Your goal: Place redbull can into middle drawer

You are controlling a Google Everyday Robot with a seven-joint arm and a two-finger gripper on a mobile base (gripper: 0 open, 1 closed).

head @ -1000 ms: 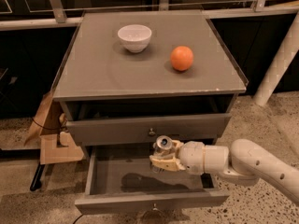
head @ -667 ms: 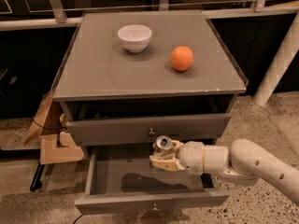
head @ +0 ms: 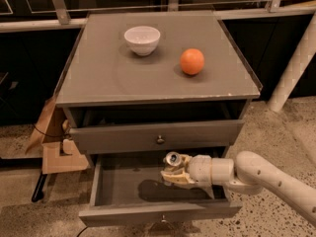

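Over the open middle drawer [head: 116,187], in the single camera view, the gripper [head: 174,173] hangs at the end of the arm that reaches in from the right. Its jaws are closed on the redbull can [head: 172,158], of which little shows beyond the shiny round top, upright just below the front of the upper drawer [head: 123,139]. Set against the pictures from a second ago, only the arm and can have shifted. The gripper and can sit closer to the drawer floor, the drawer is pulled out as far, and the same dark shadow lies under the gripper. I read this as the end of the carry, with the can brought over its target and being lowered but not yet let go. The release therefore remains to be done. On the worktop [head: 98,78] the white bowl [head: 142,39] and the orange [head: 192,61] stand well apart and untouched.
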